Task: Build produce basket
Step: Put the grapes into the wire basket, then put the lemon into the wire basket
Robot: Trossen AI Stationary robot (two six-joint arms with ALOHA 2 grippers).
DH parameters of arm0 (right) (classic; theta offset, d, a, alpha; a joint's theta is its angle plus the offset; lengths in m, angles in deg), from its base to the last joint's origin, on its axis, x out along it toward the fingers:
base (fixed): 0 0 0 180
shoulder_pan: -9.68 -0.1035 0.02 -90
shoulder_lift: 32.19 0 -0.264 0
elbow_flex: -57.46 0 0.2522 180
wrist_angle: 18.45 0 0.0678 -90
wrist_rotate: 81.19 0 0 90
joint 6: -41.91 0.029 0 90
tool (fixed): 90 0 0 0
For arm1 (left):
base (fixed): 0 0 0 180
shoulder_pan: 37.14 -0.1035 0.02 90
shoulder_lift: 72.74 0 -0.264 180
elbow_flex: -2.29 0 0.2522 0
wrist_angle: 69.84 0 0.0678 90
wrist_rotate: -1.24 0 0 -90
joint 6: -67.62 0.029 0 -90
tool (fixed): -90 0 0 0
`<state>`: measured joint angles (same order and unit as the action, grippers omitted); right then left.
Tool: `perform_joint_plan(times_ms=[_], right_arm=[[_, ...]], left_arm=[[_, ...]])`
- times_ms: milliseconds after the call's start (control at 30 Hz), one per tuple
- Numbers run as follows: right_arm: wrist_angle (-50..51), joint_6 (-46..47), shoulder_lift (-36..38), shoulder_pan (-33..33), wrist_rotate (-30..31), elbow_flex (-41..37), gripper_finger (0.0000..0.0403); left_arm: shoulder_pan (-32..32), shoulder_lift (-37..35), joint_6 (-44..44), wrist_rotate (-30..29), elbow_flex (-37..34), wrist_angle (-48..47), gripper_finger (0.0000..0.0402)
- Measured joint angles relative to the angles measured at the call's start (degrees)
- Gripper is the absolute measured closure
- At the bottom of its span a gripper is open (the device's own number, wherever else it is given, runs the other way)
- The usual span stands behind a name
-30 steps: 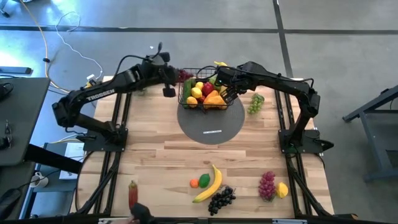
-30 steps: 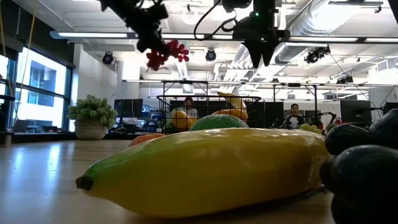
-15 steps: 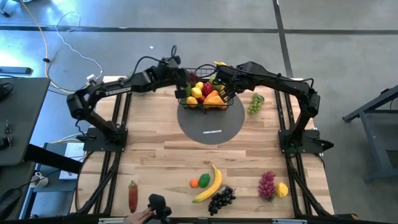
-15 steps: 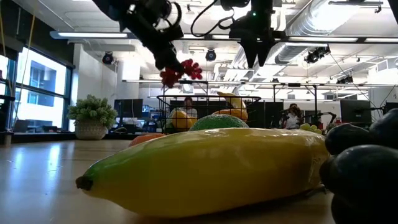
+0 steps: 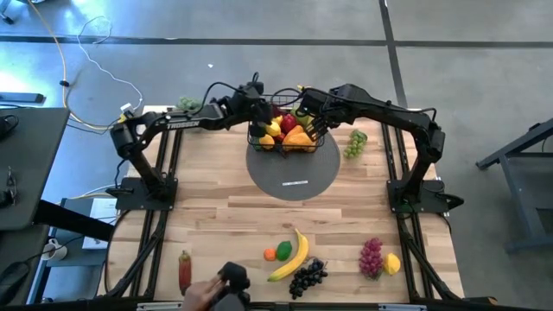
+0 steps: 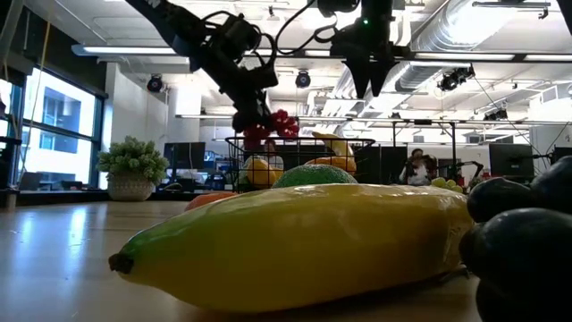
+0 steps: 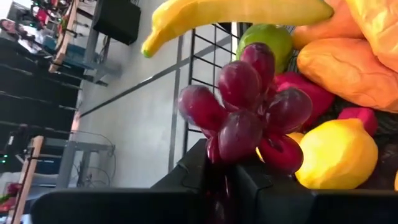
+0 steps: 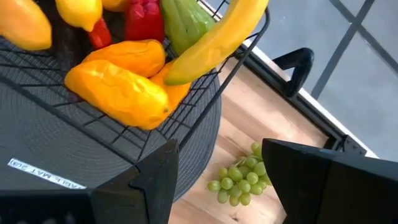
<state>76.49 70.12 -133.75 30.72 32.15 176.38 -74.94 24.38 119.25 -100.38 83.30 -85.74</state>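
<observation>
We are bringing the left hand (image 7: 224, 180), clenched on the red grape bunch (image 7: 249, 109), over the basket (image 5: 285, 147) at upper centre; we should probably release low among the fruit. The right hand (image 8: 217, 180) is hovering open beside the rim.

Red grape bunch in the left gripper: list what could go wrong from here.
1. The small red grape bunch is pinched at its base by the left gripper; it could slip out early.
2. The black wire-mesh basket is already heaped, so dropped grapes may roll off.
3. The open right gripper hovers close; the arms could collide.
</observation>
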Motion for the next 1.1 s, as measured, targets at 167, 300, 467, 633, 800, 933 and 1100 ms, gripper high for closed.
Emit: perform_joint_plan(times_ms=[167,300,467,633,800,933,1100], right_arm=[[0.02,0.02,-0.02,0.0,-1.75,0.0,0.019],[0.03,-0.06,-0.02,0.16,-1.9,0.0,0.019],[0.65,-0.17,-0.02,1.64,-3.92,0.0,0.019],[1.32,-0.11,-0.02,3.41,-6.34,0.0,0.019],[1.32,-1.23,-0.02,4.24,-6.39,0.0,0.019],[1.83,-1.7,-0.02,4.71,-7.17,0.02,0.019],[3.11,-1.7,0.04,4.85,-8.57,0.02,0.019]], left_arm=[[-0.04,1.41,0.05,0.0,0.0,0.2,0.0326],[-0.04,1.86,0.05,-1.53,0.0,0.26,0.0284],[-0.07,1.81,-0.82,-2.62,0.0,0.49,0.0239],[-0.07,1.81,-8.67,-1.61,0.95,-4.09,0.0229],[-0.05,1.81,-13.91,-2.82,4.14,-7.68,0.0233],[-0.07,1.56,-17.08,-3.05,8.37,-11.03,0.0233],[-0.07,1.44,-20.97,-4.09,15.53,-20.61,0.0233]])
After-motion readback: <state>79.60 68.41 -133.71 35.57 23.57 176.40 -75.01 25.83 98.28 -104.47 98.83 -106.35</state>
